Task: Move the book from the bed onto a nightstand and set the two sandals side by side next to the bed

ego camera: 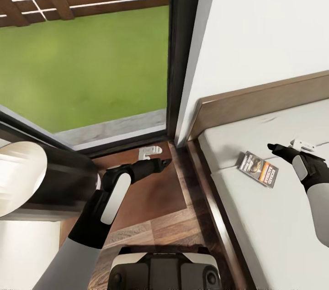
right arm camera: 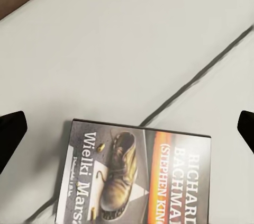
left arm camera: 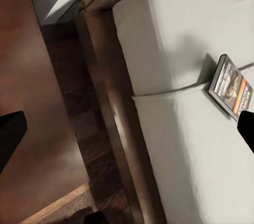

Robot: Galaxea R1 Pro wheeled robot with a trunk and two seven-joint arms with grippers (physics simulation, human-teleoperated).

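- Lying flat on the bed (ego camera: 274, 235) near its headboard, the book (ego camera: 258, 169) is found just beside the right gripper (ego camera: 292, 146), toward the robot's left.
- Its long axis is seen running obliquely across the mattress.
- The right gripper's fingers are spread wide, nothing held; the book is framed between them.
- The left gripper (ego camera: 153, 153) is held over the floor (ego camera: 151, 217), farther off; its jaws are judged spread, empty.
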